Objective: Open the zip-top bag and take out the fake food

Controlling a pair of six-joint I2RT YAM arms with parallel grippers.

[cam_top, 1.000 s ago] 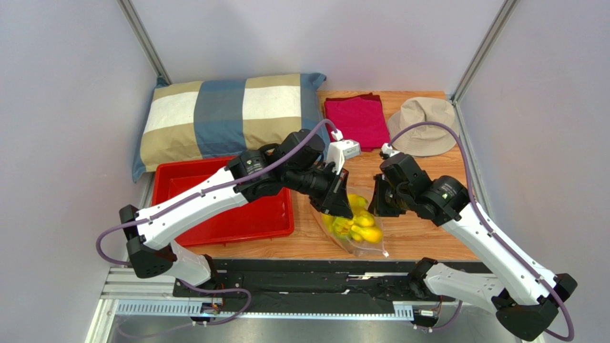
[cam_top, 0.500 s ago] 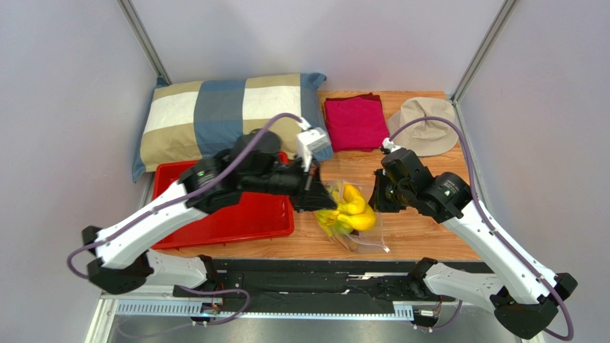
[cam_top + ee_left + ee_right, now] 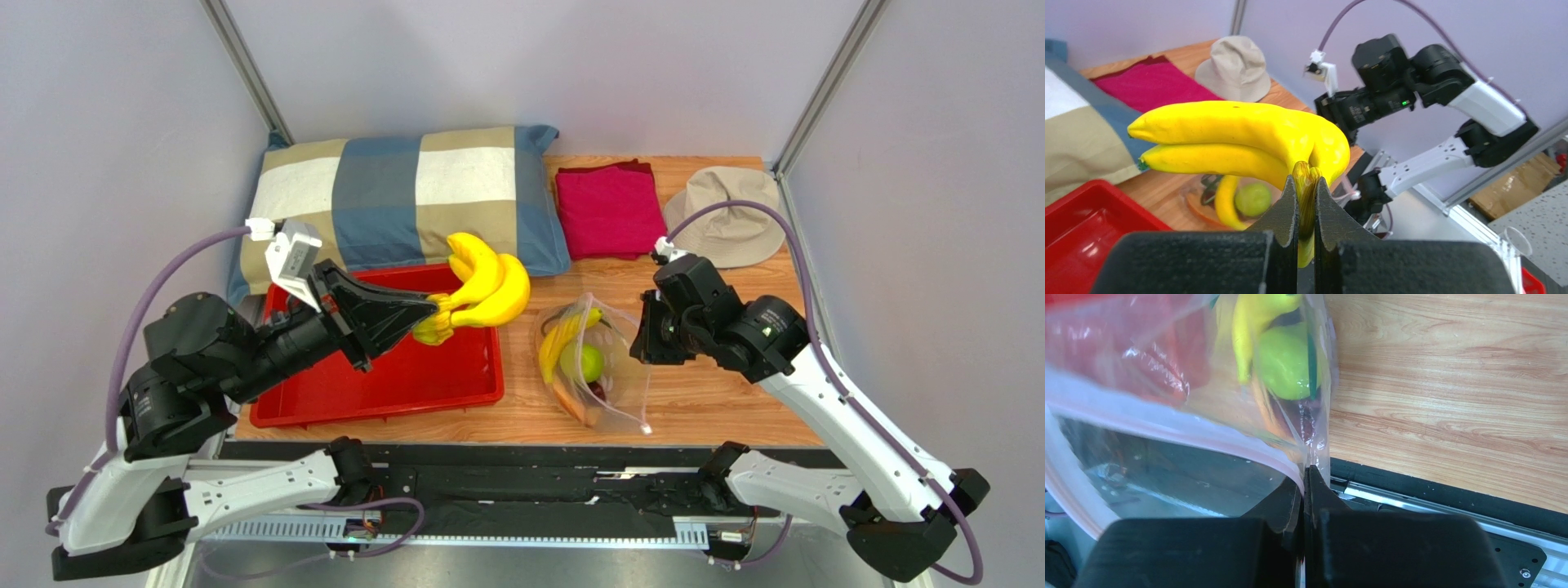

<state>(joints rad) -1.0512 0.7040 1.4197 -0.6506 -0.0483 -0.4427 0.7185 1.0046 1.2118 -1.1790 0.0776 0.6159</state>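
Note:
My left gripper [image 3: 423,331] [image 3: 1306,190] is shut on the stem of a yellow banana bunch [image 3: 485,288] [image 3: 1241,141], one piece of the fake food, held in the air over the red tray [image 3: 368,380]. The clear zip-top bag [image 3: 601,368] [image 3: 1186,386] lies open on the wooden table. A single banana [image 3: 555,343], a round green fruit [image 3: 591,363] [image 3: 1287,361] and an orange piece [image 3: 570,402] sit inside it. My right gripper [image 3: 643,343] [image 3: 1306,478] is shut on the bag's edge by its pink zip strip [image 3: 1198,438].
A checked pillow [image 3: 393,202] lies behind the tray. A folded magenta cloth [image 3: 611,206] and a beige hat [image 3: 730,214] sit at the back right. The table's front edge meets a black rail [image 3: 528,459].
My left arm has pulled the banana bunch out of the bag and swung it left and up over the red tray. The right gripper keeps its hold on the bag.

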